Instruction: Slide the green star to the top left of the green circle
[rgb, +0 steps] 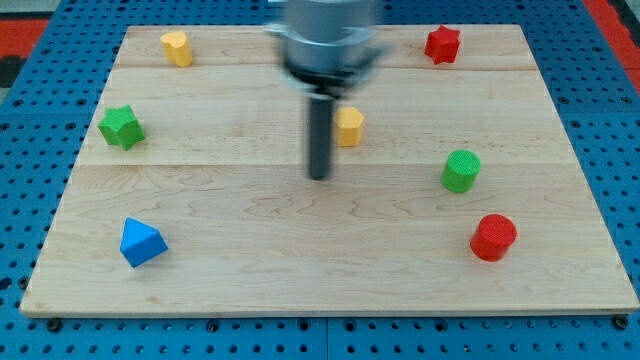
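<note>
The green star (121, 127) lies near the board's left edge, in the upper half. The green circle (461, 170) stands on the right side, about mid-height. My tip (319, 177) is near the middle of the board, between the two and well apart from both. It sits just left of and below a yellow block (349, 127), not touching it.
The wooden board (250, 260) also holds a yellow block (176, 47) at the top left, a red star (442, 45) at the top right, a red circle (493, 237) at the lower right and a blue triangle (140, 242) at the lower left.
</note>
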